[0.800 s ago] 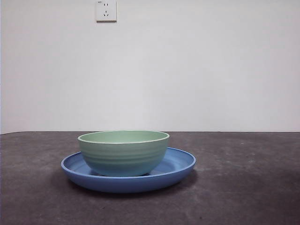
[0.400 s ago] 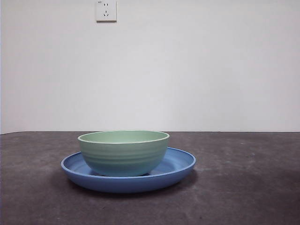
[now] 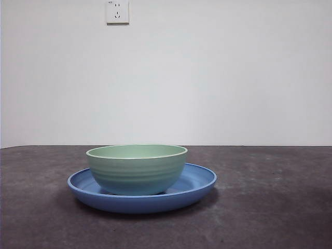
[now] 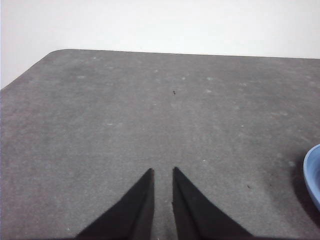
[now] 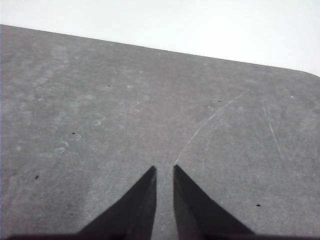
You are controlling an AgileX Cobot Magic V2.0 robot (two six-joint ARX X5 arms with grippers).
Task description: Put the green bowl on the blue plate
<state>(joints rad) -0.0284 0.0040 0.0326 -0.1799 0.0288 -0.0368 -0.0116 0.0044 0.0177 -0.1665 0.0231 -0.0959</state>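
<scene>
The front camera sits low at desk (image 3: 270,207) height, close, facing a wall. Each wrist camera looks down past its own fingers (image 4: 145,200) across bare desk. Only the left wrist view shares the blue plate (image 4: 314,172).

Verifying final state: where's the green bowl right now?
In the front view the green bowl sits upright on the blue plate, slightly left of the plate's centre, below the wall socket; neither pincer is near it.
</scene>
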